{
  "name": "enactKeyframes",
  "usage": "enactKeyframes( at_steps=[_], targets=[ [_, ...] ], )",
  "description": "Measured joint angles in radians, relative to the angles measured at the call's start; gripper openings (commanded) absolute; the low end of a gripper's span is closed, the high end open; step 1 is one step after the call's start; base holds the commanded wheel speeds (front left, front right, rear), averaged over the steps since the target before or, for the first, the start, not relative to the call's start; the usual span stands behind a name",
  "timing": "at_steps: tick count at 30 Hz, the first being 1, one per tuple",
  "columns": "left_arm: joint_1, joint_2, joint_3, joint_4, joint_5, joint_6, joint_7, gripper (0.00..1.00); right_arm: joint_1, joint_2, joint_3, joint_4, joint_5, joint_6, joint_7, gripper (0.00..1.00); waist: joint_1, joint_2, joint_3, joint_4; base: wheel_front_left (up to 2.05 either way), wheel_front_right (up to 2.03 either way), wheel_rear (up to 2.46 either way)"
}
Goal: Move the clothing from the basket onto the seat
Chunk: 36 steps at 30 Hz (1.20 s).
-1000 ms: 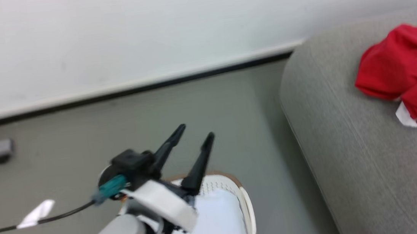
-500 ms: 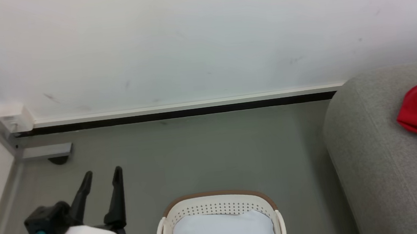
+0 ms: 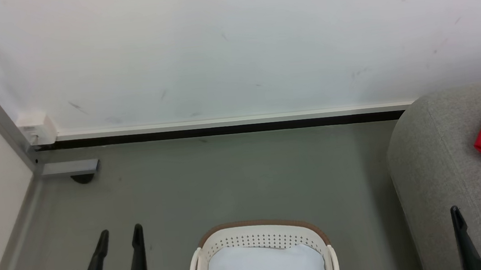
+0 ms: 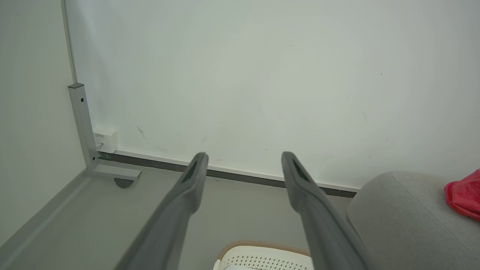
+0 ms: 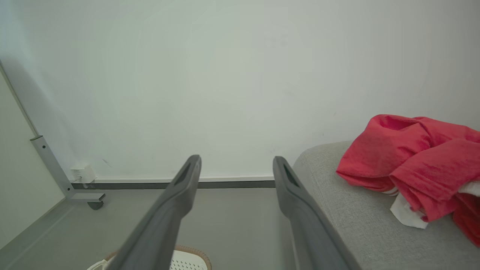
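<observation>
Left gripper (image 3: 121, 231): low at the near edge, fingers spread, nothing between them. Released, empty.

Right gripper (image 3: 471, 207): the same, spread and empty, fingers raised over the near part of the sofa (image 3: 433, 169).

Basket (image 3: 258, 224): on the floor (image 3: 227, 180) between the two grippers, closer to the left one, touching neither. The part in view holds a white pad (image 3: 262, 265).

Sofa's rounded end stands right of the basket, with a strip of floor between them.

Clothing (image 5: 412, 157): red heap with a white cuff showing. It lies on the sofa beyond and to the right of the right gripper, apart from its fingers and well apart from the basket and the left gripper.

Farther ahead of both grippers, open floor runs to a dark baseboard (image 3: 222, 130) and a white wall (image 3: 231, 43).

Far left of the left gripper, a grey metal post (image 3: 1, 125) stands at the corner with a small white box (image 3: 36, 127) beside it.
</observation>
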Motion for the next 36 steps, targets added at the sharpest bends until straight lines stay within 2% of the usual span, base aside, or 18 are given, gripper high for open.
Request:
enactKeyframes(
  at_steps=[3,9,10,17,36],
  targets=[
    [0.008,-0.033,0.043,0.018,0.040,-0.044,0.000,1.00,-0.011,0.001,0.016,0.012,-0.008,0.000,-0.006,1.00,0.0000,-0.0001,-0.003,-0.003,0.00,0.00,0.00],
    [0.008,-0.078,0.103,0.056,0.097,-0.106,0.000,1.00,-0.030,-0.002,0.035,0.029,-0.008,0.000,-0.010,1.00,0.0002,0.0000,-0.008,-0.004,0.00,0.00,0.00],
    [0.008,-0.085,0.110,0.061,0.100,-0.117,0.000,0.00,-0.030,-0.003,0.038,0.034,-0.008,0.000,-0.010,0.00,0.0001,0.0000,-0.009,-0.004,0.00,0.00,0.00],
    [0.030,-0.111,0.101,0.111,0.077,-0.122,0.011,0.00,-0.004,0.024,0.047,0.080,0.019,0.000,0.003,0.00,0.0002,0.0000,-0.009,-0.004,0.00,0.00,0.00],
    [0.012,-0.139,0.162,0.133,-0.218,-0.149,0.100,0.00,-0.032,0.044,0.011,0.101,0.310,0.000,0.081,0.00,0.0002,0.0000,-0.006,0.000,0.00,0.00,0.00]
  ],
)
